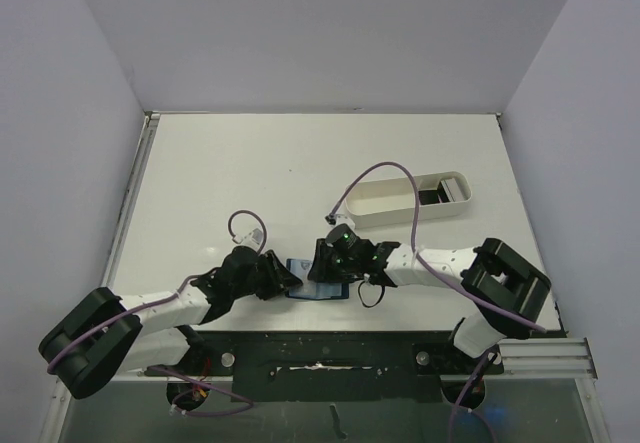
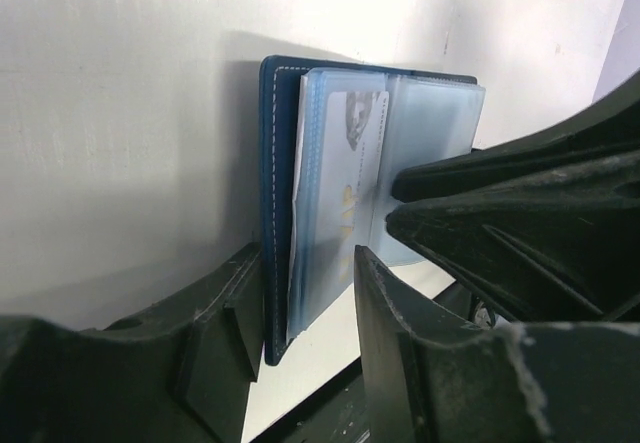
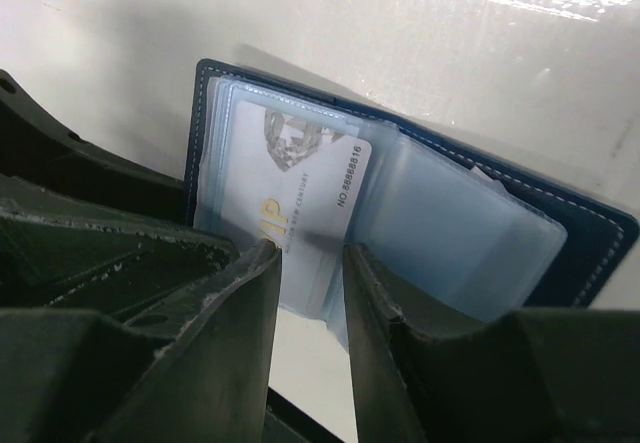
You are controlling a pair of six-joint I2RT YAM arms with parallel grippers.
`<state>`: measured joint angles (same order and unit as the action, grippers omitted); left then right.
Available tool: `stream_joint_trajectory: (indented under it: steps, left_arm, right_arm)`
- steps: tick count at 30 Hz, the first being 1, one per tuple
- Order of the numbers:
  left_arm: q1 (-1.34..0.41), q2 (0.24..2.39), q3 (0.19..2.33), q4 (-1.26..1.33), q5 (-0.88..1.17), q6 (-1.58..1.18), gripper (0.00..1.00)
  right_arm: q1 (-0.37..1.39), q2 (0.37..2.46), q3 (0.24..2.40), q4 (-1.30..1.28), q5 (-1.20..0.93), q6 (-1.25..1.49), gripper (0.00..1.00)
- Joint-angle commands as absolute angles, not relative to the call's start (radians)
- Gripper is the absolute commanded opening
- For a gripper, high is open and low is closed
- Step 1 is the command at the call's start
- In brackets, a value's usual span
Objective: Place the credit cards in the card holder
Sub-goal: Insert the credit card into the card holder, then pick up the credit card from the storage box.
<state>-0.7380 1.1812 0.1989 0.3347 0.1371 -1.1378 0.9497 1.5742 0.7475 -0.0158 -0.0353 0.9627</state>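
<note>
The navy card holder (image 1: 303, 267) lies open at the near middle of the table, with clear blue sleeves (image 3: 460, 233) inside. A pale card with gold "VIP" lettering (image 3: 300, 173) sits in a left-hand sleeve. My left gripper (image 2: 308, 263) is open; its jaws straddle the holder's cover edge (image 2: 271, 193) and the sleeve stack. My right gripper (image 3: 310, 253) has its jaws slightly apart, tips resting on the sleeve over the card, nothing between them. Its dark fingers (image 2: 480, 203) also show in the left wrist view. A dark card (image 1: 432, 195) lies in the white tray.
The long white rectangular tray (image 1: 375, 201) stands behind and to the right of the holder. Purple cables loop over both arms. The table's near edge with a black rail runs just below the holder. Grey walls enclose the table on three sides.
</note>
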Motion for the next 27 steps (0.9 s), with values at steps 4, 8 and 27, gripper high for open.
stream_joint_trajectory:
  steps: [4, 8, 27]
  left_arm:
    - [-0.740, 1.061, 0.293, 0.152, 0.053, -1.089, 0.46]
    - [-0.741, 0.982, 0.340, 0.050, 0.022, -1.055, 0.54]
    - [-0.741, 1.058, 0.405, 0.150, 0.153, -0.970, 0.45]
  right_arm:
    - [0.911, 1.376, 0.810, -0.203, 0.081, 0.870, 0.35]
    - [0.869, 1.281, 0.883, -0.351, 0.160, 0.809, 0.37]
    - [0.251, 1.339, 1.180, -0.581, 0.434, 0.338, 0.42]
